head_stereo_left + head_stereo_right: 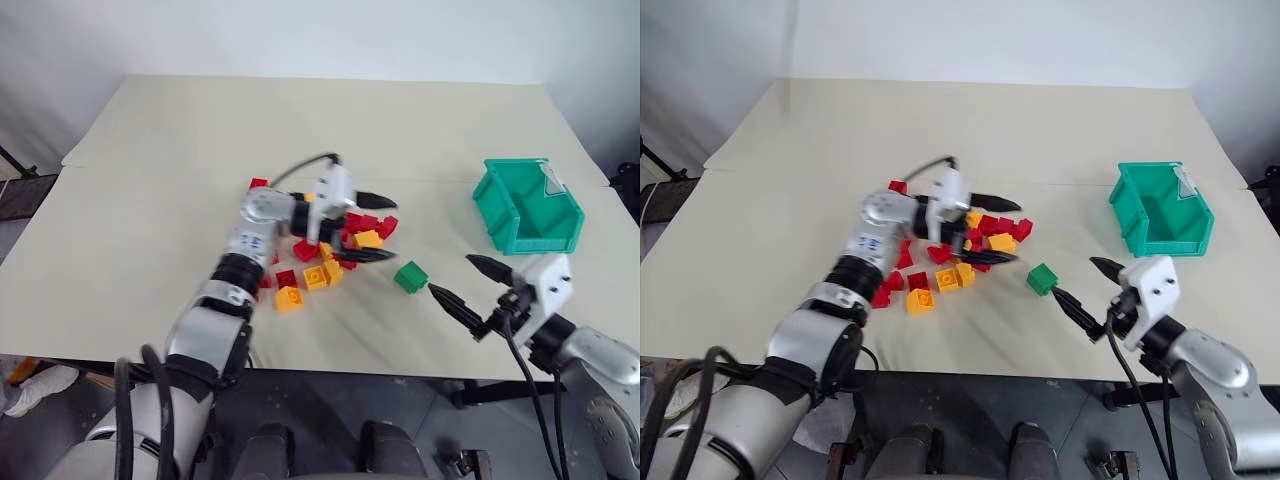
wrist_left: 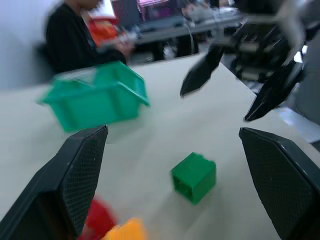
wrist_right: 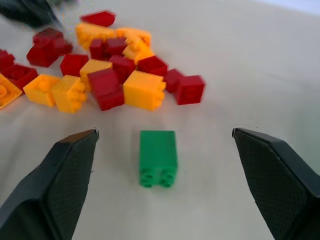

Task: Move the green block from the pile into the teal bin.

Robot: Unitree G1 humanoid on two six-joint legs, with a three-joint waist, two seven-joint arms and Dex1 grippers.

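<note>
The green block (image 1: 410,277) lies alone on the table (image 1: 200,150), clear of the pile (image 1: 330,250), just ahead of the right end effector (image 1: 465,283), whose fingers stand wide apart and empty with the block centred between them, its long axis running along the approach line. The left end effector (image 1: 375,228), also spread open and empty, hangs over the pile with the block farther off, so the right arm looks the nearer. The teal bin (image 1: 527,205) sits beyond the right end effector, well apart from the block.

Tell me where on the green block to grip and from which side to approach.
Grip the green block across its two flat side faces, coming in low from the right gripper's side. It lies tipped with studs facing that gripper, apart from the pile, leaving both sides free.
</note>
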